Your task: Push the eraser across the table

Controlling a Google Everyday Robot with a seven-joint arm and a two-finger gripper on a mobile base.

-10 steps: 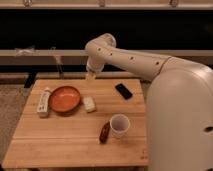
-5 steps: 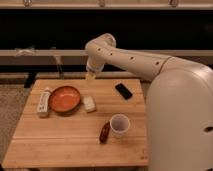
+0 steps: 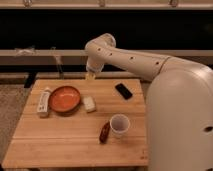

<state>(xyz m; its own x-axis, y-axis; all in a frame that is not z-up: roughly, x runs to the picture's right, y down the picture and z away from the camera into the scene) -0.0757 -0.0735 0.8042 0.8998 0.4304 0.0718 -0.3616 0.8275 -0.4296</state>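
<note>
The eraser, a small flat black block, lies on the light wooden table near its far right side. My gripper hangs from the white arm over the table's far edge, left of the eraser and apart from it. It holds nothing that I can see.
An orange bowl sits at the left, with a white remote-like object beside it and a whitish block to its right. A white cup and a reddish-brown oblong thing stand near the front. My white body fills the right.
</note>
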